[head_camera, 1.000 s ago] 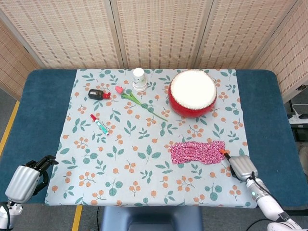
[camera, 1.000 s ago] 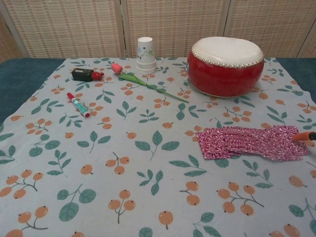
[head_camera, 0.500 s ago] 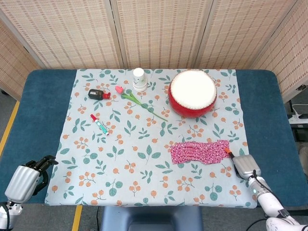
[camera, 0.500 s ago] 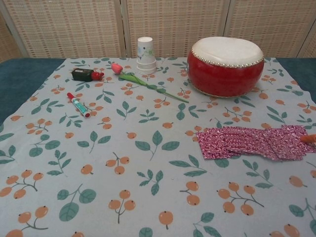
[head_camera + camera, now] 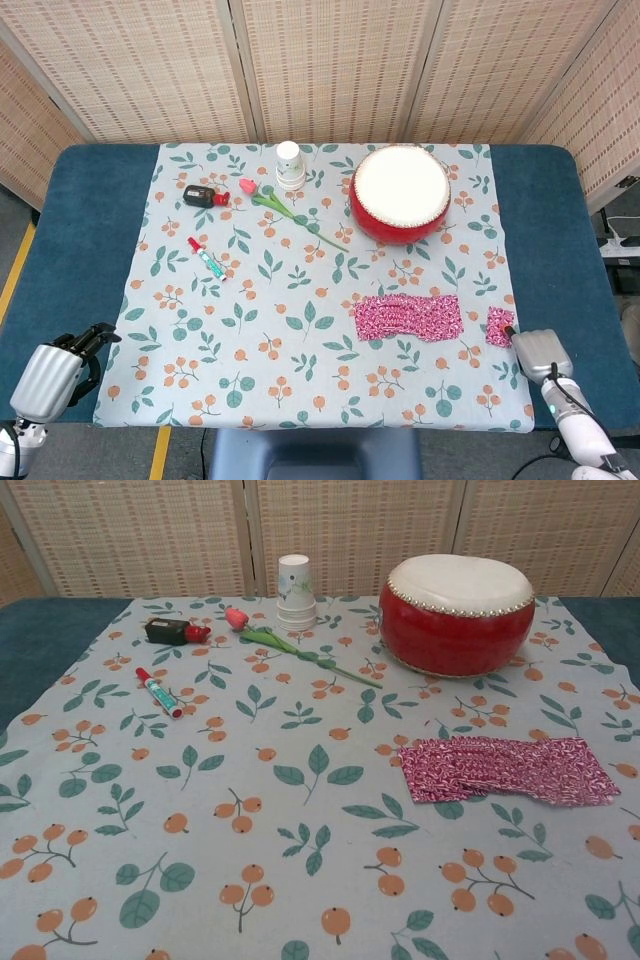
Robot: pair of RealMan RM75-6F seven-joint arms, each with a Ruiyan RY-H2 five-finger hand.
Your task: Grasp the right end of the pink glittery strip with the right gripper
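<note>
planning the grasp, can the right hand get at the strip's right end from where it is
Probably yes: the right hand lies just right of the strip, with only cloth and a small pink bit by its fingers between them. The drum stands well behind.

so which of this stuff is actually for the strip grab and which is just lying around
For the job:
pink glittery strip
right hand

Lying about:
red drum
stacked paper cups
artificial rose
red-capped tube
small black and red object
left hand, idle at the table's near corner
</note>
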